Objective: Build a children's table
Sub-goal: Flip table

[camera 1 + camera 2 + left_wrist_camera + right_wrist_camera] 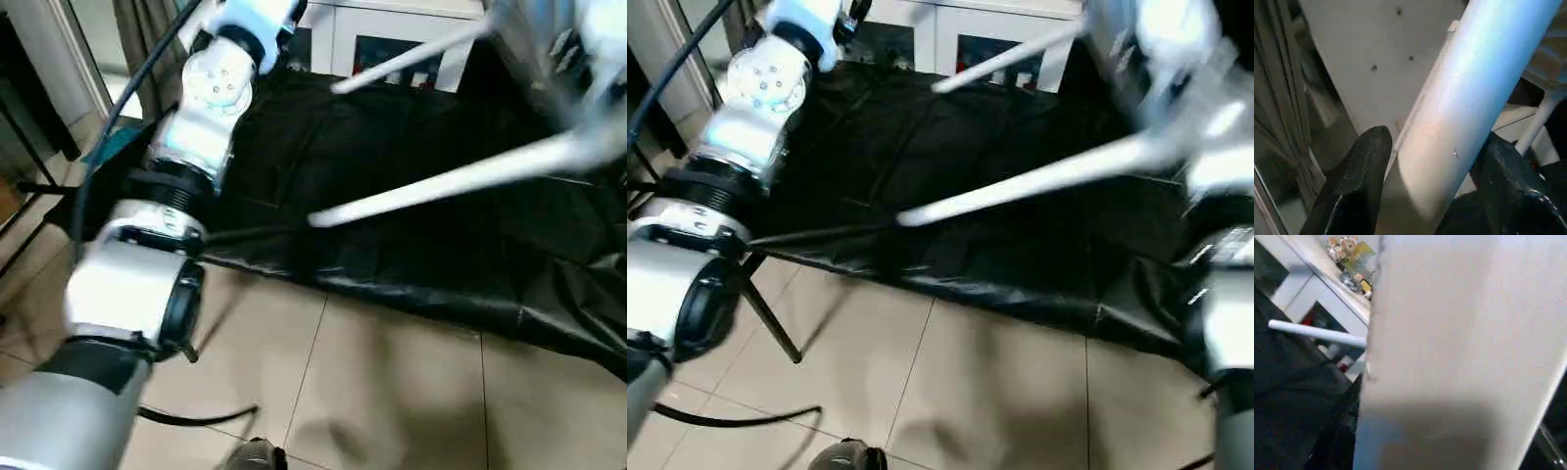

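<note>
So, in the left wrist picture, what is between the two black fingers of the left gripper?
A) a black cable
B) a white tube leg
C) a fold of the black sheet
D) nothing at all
B: a thick white tube leg runs between the black fingers of the left gripper, one finger on each side of it.

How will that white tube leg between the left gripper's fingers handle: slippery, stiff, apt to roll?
Probably slippery: the white tube leg looks smooth and glossy between the left gripper's black fingers. Likely stiff: the other legs show straight, without sag. Being round, it would probably roll if laid down.
</note>
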Controlling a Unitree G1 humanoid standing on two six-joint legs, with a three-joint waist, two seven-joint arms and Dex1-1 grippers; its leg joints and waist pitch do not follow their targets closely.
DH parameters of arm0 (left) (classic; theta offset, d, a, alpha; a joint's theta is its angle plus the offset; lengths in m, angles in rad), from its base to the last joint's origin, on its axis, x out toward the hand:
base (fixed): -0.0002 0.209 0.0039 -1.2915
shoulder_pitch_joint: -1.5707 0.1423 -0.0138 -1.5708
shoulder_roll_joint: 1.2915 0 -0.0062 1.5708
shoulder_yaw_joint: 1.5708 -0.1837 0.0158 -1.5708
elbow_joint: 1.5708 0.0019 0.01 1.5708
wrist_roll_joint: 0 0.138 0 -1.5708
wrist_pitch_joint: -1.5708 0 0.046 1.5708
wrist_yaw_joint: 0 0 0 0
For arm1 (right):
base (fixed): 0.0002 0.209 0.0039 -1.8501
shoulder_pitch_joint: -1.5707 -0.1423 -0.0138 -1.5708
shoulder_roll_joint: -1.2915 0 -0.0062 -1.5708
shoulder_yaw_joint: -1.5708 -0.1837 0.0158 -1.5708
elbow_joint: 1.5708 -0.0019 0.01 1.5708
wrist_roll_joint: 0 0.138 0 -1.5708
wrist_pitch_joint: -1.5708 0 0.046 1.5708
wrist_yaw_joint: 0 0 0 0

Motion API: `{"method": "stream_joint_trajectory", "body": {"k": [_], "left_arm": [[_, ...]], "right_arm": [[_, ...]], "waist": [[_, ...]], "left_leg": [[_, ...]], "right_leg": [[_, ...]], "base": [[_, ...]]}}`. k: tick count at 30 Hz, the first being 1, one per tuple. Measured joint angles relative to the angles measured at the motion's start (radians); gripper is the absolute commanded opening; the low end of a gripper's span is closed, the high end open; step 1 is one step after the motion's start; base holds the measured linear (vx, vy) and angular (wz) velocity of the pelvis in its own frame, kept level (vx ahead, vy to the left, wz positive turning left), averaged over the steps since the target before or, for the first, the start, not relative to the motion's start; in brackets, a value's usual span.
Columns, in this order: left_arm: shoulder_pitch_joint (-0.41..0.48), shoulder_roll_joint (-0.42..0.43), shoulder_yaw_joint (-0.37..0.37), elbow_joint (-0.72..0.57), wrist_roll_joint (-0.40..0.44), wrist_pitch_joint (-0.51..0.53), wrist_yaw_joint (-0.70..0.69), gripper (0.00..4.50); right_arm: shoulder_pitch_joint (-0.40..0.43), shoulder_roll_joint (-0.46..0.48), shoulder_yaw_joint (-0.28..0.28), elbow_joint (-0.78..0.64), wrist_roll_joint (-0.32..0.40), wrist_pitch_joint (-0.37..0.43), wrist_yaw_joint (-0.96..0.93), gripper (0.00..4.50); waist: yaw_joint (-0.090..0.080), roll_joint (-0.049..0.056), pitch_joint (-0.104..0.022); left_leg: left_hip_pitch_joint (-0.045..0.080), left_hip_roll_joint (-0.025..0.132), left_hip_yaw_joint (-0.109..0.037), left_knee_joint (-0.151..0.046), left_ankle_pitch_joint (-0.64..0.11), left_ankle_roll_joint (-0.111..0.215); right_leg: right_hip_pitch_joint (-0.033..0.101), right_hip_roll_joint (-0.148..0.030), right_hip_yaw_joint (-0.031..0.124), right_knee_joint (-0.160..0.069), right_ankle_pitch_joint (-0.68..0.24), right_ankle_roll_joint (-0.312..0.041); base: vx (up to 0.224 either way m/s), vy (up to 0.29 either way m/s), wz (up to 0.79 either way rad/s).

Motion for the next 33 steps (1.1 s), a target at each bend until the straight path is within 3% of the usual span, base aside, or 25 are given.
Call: {"method": "stream_joint_trajectory", "body": {"k": [6, 10, 13, 15, 17, 19, 21, 29, 31, 33], "left_arm": [[0.070, -0.045, 0.048, -0.021, -0.055, 0.010, 0.003, 2.40], [0.142, -0.081, 0.060, -0.040, -0.078, 0.012, 0.005, 2.32], [0.199, -0.105, 0.065, -0.037, -0.100, 0.019, 0.004, 2.25], [0.243, -0.129, 0.065, -0.016, -0.108, 0.042, 0.000, 2.17], [0.288, -0.148, 0.061, 0.000, -0.108, 0.064, -0.015, 2.01], [0.320, -0.168, 0.043, 0.014, -0.108, 0.085, -0.026, 1.84], [0.335, -0.182, 0.031, 0.013, -0.106, 0.084, -0.030, 1.79], [0.335, -0.158, 0.023, 0.009, -0.097, 0.085, -0.030, 1.61], [0.335, -0.150, 0.021, 0.009, -0.093, 0.088, -0.029, 1.61], [0.335, -0.141, 0.016, 0.009, -0.089, 0.092, -0.029, 1.61]], "right_arm": [[-0.132, -0.029, 0.085, 0.064, -0.098, -0.003, 0.061, 2.06], [-0.211, -0.029, 0.151, 0.119, -0.170, -0.023, 0.072, 2.06], [-0.273, -0.014, 0.203, 0.157, -0.228, -0.038, 0.078, 2.06], [-0.296, 0.002, 0.234, 0.164, -0.256, -0.057, 0.081, 2.06], [-0.317, 0.023, 0.261, 0.178, -0.286, -0.076, 0.084, 2.06], [-0.332, 0.037, 0.287, 0.190, -0.313, -0.090, 0.095, 2.06], [-0.349, 0.047, 0.301, 0.205, -0.328, -0.091, 0.091, 2.06], [-0.374, 0.068, 0.309, 0.239, -0.341, -0.108, 0.096, 2.06], [-0.371, 0.070, 0.304, 0.241, -0.335, -0.119, 0.102, 2.54], [-0.366, 0.077, 0.295, 0.243, -0.322, -0.126, 0.106, 2.71]], "waist": [[-0.009, -0.005, -0.002], [-0.015, -0.031, -0.007], [-0.030, -0.057, -0.006], [-0.044, -0.072, -0.003], [-0.056, -0.080, 0.001], [-0.064, -0.093, 0.008], [-0.065, -0.096, 0.009], [-0.068, -0.100, 0.011], [-0.070, -0.102, 0.012], [-0.073, -0.102, 0.011]], "left_leg": [[0.000, -0.003, 0.002, 0.002, -0.001, 0.007], [0.001, -0.003, 0.001, 0.002, -0.001, 0.007], [0.003, -0.003, -0.001, 0.002, -0.002, 0.007], [-0.002, -0.002, -0.003, 0.002, -0.002, 0.007], [-0.006, -0.002, -0.002, 0.002, -0.002, 0.007], [-0.017, -0.002, -0.001, 0.002, -0.001, 0.007], [-0.026, -0.001, 0.000, 0.002, 0.004, 0.014], [-0.025, 0.000, 0.004, 0.001, 0.006, 0.024], [-0.022, 0.000, 0.004, 0.001, 0.006, 0.023], [-0.021, 0.001, 0.004, 0.001, 0.006, 0.023]], "right_leg": [[0.006, -0.006, -0.003, -0.002, 0.000, 0.000], [0.007, -0.006, -0.004, -0.002, -0.001, 0.001], [0.006, -0.006, -0.007, -0.006, -0.003, 0.005], [0.006, -0.006, -0.010, -0.011, -0.003, 0.006], [0.005, -0.006, -0.012, -0.018, 0.001, 0.000], [0.003, -0.007, -0.012, -0.021, 0.011, -0.013], [-0.003, -0.007, -0.014, -0.029, 0.027, -0.014], [-0.002, -0.007, -0.013, -0.033, 0.027, -0.014], [-0.001, -0.007, -0.013, -0.032, 0.027, -0.014], [0.000, -0.007, -0.013, -0.032, 0.027, -0.013]], "base": [[0.000, 0.000, 0.00], [0.000, 0.000, 0.00], [0.000, 0.000, 0.00], [0.000, 0.000, 0.00], [0.000, 0.000, 0.00], [0.000, 0.000, 0.00], [0.000, 0.000, 0.00], [0.000, 0.000, 0.00], [0.000, 0.000, 0.00], [0.000, 0.000, 0.00]]}}
